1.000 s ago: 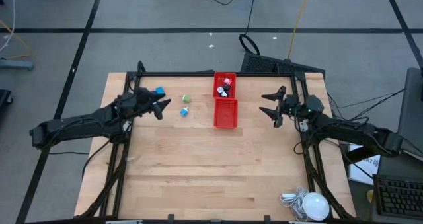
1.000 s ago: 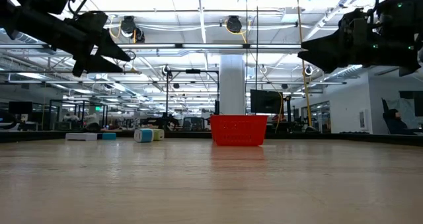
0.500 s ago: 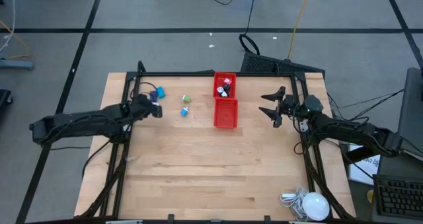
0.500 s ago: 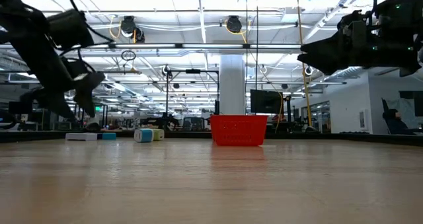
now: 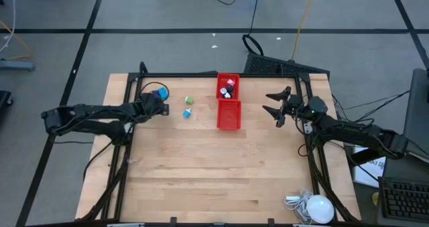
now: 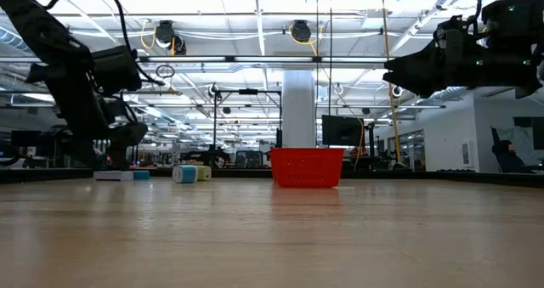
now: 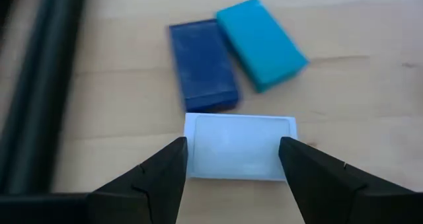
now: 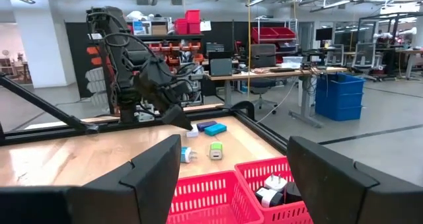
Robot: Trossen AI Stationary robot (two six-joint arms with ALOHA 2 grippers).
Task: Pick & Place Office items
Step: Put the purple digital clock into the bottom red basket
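While left gripper (image 7: 231, 159) hangs low over table (image 5: 201, 173), jaws spread, white piece (image 7: 238, 147) lies between fingertips, not pinched. Dark blue piece (image 7: 201, 65) and light blue piece (image 7: 261, 43) just beyond jaws, touching each other. Right gripper (image 5: 275, 104) raised beside red tray (image 5: 228, 114), jaws spread, nothing between.
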